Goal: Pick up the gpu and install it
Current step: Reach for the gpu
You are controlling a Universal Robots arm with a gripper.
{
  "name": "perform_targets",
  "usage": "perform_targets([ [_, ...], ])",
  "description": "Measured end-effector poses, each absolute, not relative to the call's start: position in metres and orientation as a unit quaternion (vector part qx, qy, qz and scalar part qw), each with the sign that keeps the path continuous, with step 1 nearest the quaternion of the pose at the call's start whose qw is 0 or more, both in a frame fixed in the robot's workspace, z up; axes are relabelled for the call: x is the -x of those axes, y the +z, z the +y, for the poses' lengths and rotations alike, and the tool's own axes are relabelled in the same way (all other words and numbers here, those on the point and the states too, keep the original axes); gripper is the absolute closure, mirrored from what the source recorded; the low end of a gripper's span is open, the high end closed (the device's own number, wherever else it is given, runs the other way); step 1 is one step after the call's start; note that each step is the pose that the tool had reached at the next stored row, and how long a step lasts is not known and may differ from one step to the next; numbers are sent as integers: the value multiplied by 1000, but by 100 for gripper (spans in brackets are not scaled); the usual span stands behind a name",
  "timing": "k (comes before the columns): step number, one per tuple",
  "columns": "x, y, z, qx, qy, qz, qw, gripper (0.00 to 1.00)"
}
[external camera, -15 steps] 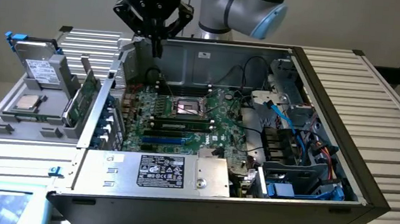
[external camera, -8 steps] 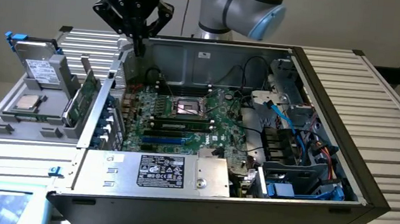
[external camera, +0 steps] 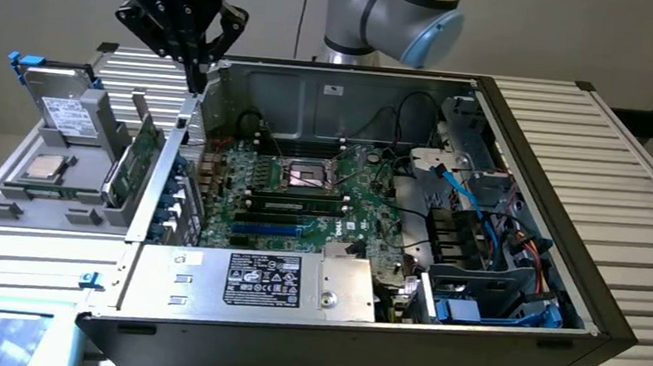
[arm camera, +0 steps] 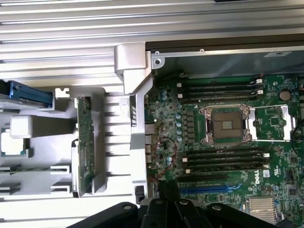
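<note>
Nearest me sits the power supply (external camera: 265,280) with its label, in the near end of the open computer case (external camera: 347,349), and beyond it the green motherboard (external camera: 302,190) lies bare. On the exterior view's left, just beside the case, a grey parts tray (external camera: 5,208) holds the gpu (external camera: 133,162), standing on edge in its slot. The processor chip (external camera: 47,167) lies to its left and the drive (external camera: 70,116) farther back. Farther off, over the far left corner of the case wall, hangs the gripper (external camera: 198,70), fingers pressed together with nothing between them, well apart from the card. I'd judge the job is at its very opening, the reach for the pickup, with the card untouched in the tray. A grasp from here would, I reckon, call for the fingers to part and settle over the card's upper edge, square to it. The card shows edge-on, so its bracket and faces are hard to make out. Cables hide part of the board, and I can't tell which slot is meant for it.
</note>
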State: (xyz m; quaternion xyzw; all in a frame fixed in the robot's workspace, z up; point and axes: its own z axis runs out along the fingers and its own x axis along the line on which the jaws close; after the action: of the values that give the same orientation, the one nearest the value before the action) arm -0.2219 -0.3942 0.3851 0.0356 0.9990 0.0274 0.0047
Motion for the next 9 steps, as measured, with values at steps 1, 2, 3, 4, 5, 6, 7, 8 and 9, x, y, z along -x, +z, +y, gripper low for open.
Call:
perform_targets([
  [1,226,384,-394,-36,27,999,5,88],
  [2,231,383,-394,-36,27,999,5,88],
  [3,235,382,-393,-36,27,999,5,88],
  [4,240,381,-393,-36,27,999,5,88],
  [5,245,380,-393,-36,27,999,5,88],
  [6,249,379,-392,-36,27,999,5,88],
  [7,254,378,-392,-36,27,999,5,88],
  [8,258,377,-392,-36,27,999,5,88],
  [9,263,376,-392,-36,27,999,5,88],
])
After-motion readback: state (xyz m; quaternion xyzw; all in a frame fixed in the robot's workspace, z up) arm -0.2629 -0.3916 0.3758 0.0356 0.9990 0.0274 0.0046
